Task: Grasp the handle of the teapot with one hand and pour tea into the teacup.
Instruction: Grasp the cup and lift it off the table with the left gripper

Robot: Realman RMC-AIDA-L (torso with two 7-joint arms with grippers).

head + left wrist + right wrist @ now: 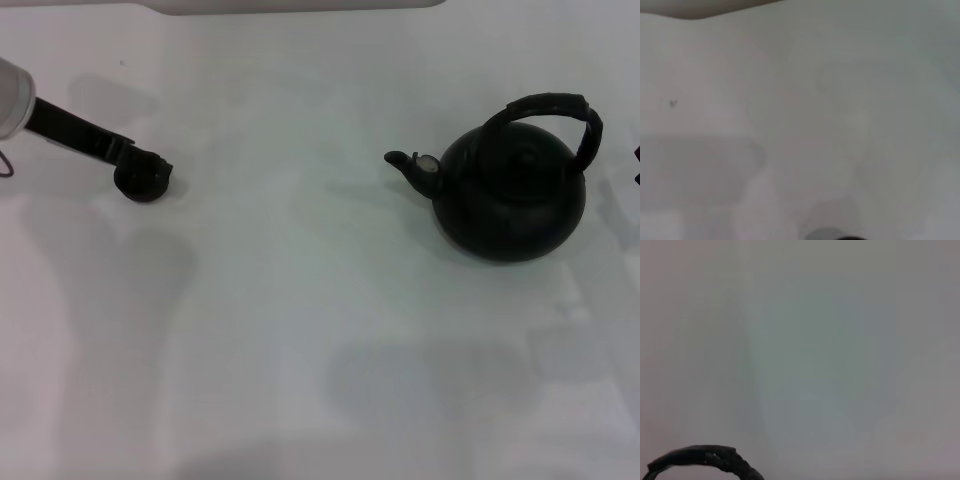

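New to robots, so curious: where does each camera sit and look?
Head view: on the head, looking down at the table and teapot; left hand shows left, maybe right hand at right edge.
Left wrist view: on the left wrist, facing table; no body visible.
Right wrist view: on the right wrist, looking level over the table; no body visible.
Shared: head and right wrist both show the handle.

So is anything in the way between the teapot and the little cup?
No, nothing I can see. Only bare table lies between the teapot and the teacup, which is at the tip of the left gripper.
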